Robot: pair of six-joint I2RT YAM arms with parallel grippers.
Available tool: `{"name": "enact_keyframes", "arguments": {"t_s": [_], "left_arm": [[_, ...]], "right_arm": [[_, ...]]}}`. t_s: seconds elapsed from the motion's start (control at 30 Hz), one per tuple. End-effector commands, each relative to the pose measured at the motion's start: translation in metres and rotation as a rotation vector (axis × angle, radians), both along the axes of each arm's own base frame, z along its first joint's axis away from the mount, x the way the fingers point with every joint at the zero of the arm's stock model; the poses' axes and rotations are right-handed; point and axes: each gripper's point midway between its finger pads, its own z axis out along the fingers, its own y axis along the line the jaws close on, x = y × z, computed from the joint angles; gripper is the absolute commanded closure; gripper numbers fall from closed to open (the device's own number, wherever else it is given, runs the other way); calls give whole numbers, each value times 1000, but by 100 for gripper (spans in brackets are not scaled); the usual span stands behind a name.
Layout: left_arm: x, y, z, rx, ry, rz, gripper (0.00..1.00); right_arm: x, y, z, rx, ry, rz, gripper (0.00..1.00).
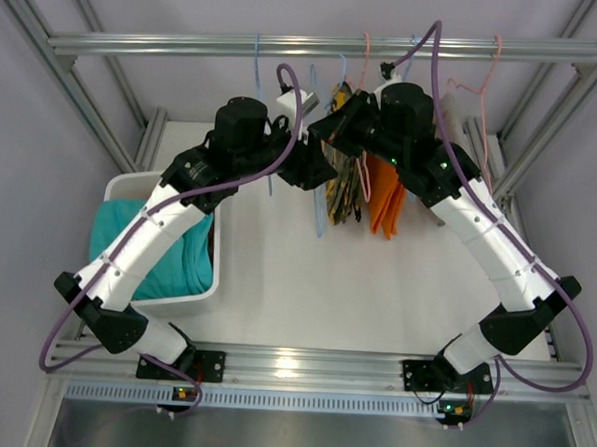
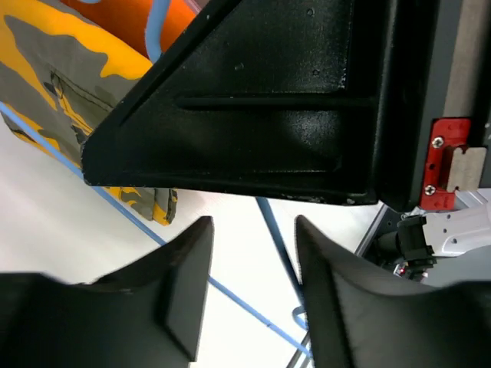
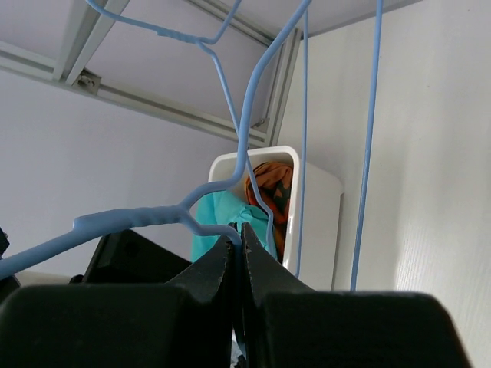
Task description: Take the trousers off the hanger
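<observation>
White table (image 1: pixel 295 283), bin (image 1: pixel 211 297) with teal trousers (image 1: pixel 190 262), left hand (image 2: pixel 253 230) spread, right hand (image 3: pixel 238 247) gripping hanger (image 3: pixel 138 219)

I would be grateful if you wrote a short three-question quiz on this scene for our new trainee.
1. True or false: the right gripper is shut on a blue hanger.
2. Which colour of cloth fills most of the white bin in the top view? A teal, B black, C pink.
3. Fill in: on the rail, the patterned trousers hang beside a plain ___ garment.

Key: 1 true; 2 A; 3 orange.
</observation>
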Motion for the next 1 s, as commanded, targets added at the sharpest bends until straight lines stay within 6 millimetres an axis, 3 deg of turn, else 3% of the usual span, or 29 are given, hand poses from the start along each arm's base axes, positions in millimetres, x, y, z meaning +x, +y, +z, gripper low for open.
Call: {"name": "enact_keyframes", "arguments": {"t_s": [0.0,0.17,0.23,0.27,0.3,0.37,0.4,0.47,0.63,0.7,0.8,0.83,0.87,0.97], "left_arm": [[4,4,39,-80,-87,51,51],[-5,7,45,-110,-72,43,100],[-8,7,43,-121,-44,45,100],[-9,10,45,-132,-32,58,100],[-9,10,43,-145,-4,63,100],[-10,12,46,-168,13,64,100],[-12,11,47,-182,33,51,100],[-12,11,51,-204,32,46,100],[-6,11,56,-243,54,62,100],[-1,11,56,-255,62,77,100],[14,15,56,-281,100,107,100],[20,17,56,-291,115,109,100],[31,20,53,-307,148,118,100],[51,22,54,-311,140,127,100]], "right_arm": [[-5,-3,21,19,-43,-23,100],[-4,0,17,10,-55,-11,100],[-5,3,18,15,-69,7,91],[-6,2,20,17,-74,9,83],[-6,3,22,24,-82,15,64],[-8,1,23,20,-96,16,38],[-11,3,24,26,-104,43,14],[-15,-1,25,27,-116,54,1],[-25,-16,23,8,-149,61,1],[-36,-25,34,18,-195,72,0],[-50,-38,44,37,-277,75,1],[-52,-40,40,29,-289,74,1],[-61,-48,54,51,-339,76,1],[-74,-61,63,31,-414,77,1]]}}
